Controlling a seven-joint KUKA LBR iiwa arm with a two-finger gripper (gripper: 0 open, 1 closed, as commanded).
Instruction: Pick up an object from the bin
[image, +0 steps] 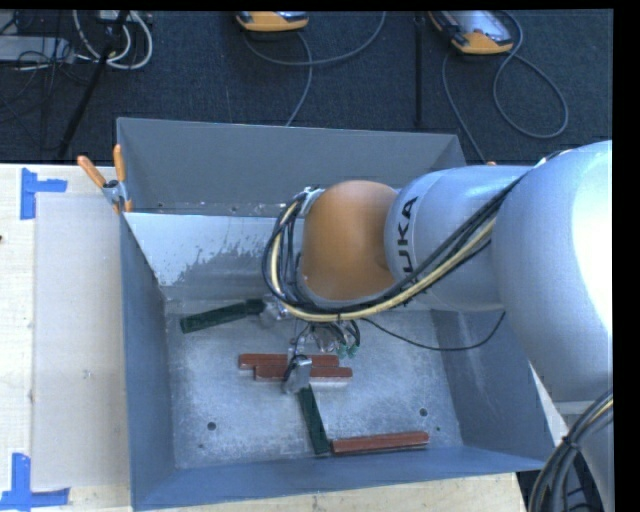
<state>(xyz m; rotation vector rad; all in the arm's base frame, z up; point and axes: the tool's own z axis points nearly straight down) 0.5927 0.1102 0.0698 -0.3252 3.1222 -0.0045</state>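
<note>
While poised with gripper (298, 373) on reddish-brown bar (258, 364) at bin's centre, cannot tell if clenched or released; risks dragging neighbouring dark green bar (315, 425).

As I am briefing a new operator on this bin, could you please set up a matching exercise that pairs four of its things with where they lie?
Things:
1. stepped reddish-brown block
2. long reddish-brown bar
3. dark green piece lying crosswise
4. dark green stick pointing frontward

Places:
A. along the front wall
B. left side, below the back slope
C. mid-bin, at the gripper
D. between the middle and the front, its end by the long bar

Pairs: 1-C; 2-A; 3-B; 4-D.
</note>
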